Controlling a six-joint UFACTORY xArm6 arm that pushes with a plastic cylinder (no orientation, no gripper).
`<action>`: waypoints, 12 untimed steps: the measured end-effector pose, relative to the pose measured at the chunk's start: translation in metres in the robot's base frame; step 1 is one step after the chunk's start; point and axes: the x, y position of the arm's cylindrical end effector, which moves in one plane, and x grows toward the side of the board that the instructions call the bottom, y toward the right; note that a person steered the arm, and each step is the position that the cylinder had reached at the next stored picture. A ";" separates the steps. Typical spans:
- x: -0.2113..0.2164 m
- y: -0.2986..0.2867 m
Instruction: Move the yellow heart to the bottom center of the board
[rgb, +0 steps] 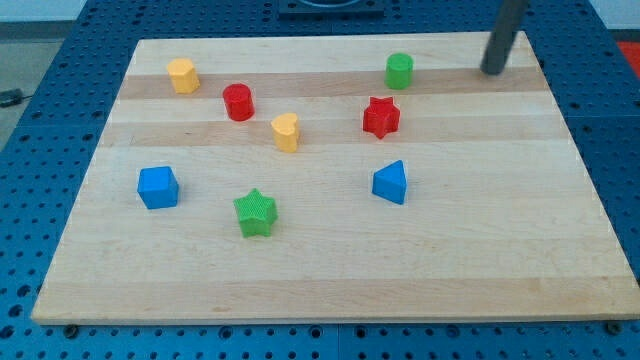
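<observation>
The yellow heart (286, 131) stands on the wooden board (330, 270) a little left of centre, in the upper half. My tip (492, 71) rests near the board's top right corner, far to the right of the heart. The nearest block to my tip is the green cylinder (400, 70), to its left. A red cylinder (238, 102) stands just up and left of the heart, and a red star (381, 117) is to the heart's right.
A yellow hexagonal block (183, 75) stands at the top left. A blue cube (158, 187) is at the left, a green star (255, 212) below the heart, and a blue triangular block (391, 182) right of centre.
</observation>
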 end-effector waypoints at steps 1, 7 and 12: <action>-0.024 -0.041; 0.076 -0.261; 0.192 -0.272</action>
